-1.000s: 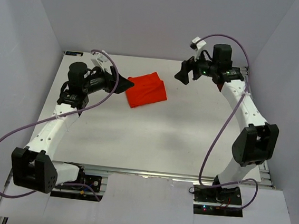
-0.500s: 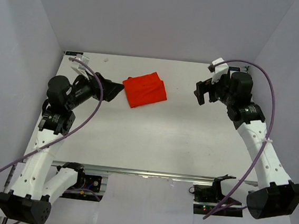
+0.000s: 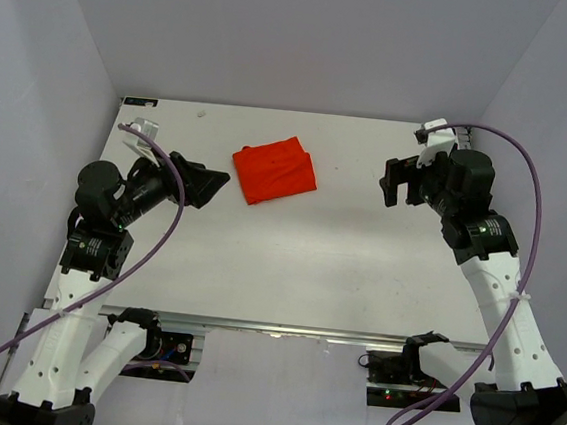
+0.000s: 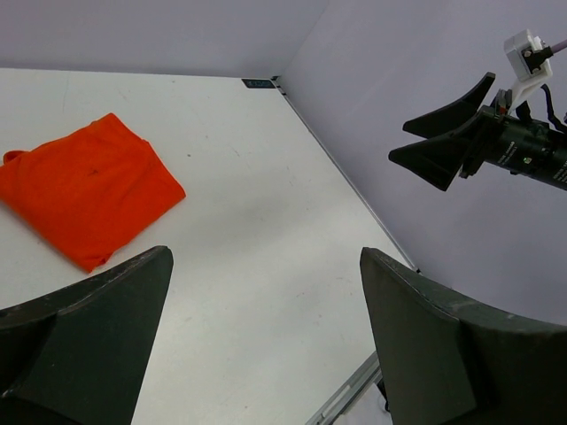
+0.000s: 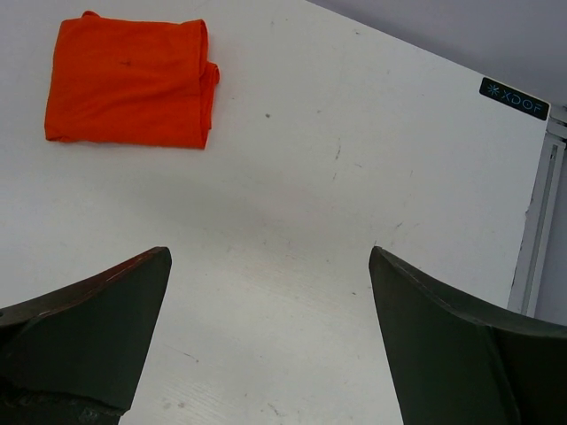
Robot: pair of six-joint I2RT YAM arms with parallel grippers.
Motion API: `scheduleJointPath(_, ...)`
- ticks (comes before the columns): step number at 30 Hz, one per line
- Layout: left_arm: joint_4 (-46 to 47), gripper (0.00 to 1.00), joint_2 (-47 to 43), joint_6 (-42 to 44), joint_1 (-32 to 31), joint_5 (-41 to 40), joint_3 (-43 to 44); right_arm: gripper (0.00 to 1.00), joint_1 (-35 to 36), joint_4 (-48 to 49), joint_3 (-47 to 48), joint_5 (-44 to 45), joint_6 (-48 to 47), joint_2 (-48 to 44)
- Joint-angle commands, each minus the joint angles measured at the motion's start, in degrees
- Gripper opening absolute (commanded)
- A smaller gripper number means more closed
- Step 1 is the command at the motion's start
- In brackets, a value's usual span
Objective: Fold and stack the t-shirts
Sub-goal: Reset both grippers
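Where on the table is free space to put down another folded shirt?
The table is bare between the t-shirt and the near edge, and right of the t-shirt toward the right end effector. Tightest: between t-shirt and left end effector.

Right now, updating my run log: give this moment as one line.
shirt: folded, untouched | left gripper: open, empty, near shirt, apart | right gripper: open, empty, farther off

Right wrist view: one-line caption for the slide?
Folded orange t-shirt lies on the white table, beyond the open right gripper.
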Motion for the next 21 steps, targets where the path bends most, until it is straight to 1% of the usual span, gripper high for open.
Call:
scheduleJointPath(1,-1.41,0.98,-0.95,-0.52,0.14,-0.35,-0.37,1.00,-0.15,-0.61,-0.73,1.46,2.03,-2.13)
scheduleJointPath(21,-2.02,0.98,-2.27,-0.96,0.14,-0.97,-1.34,1.00,-0.06,-0.88,-2.93,0.85,2.21,-2.22)
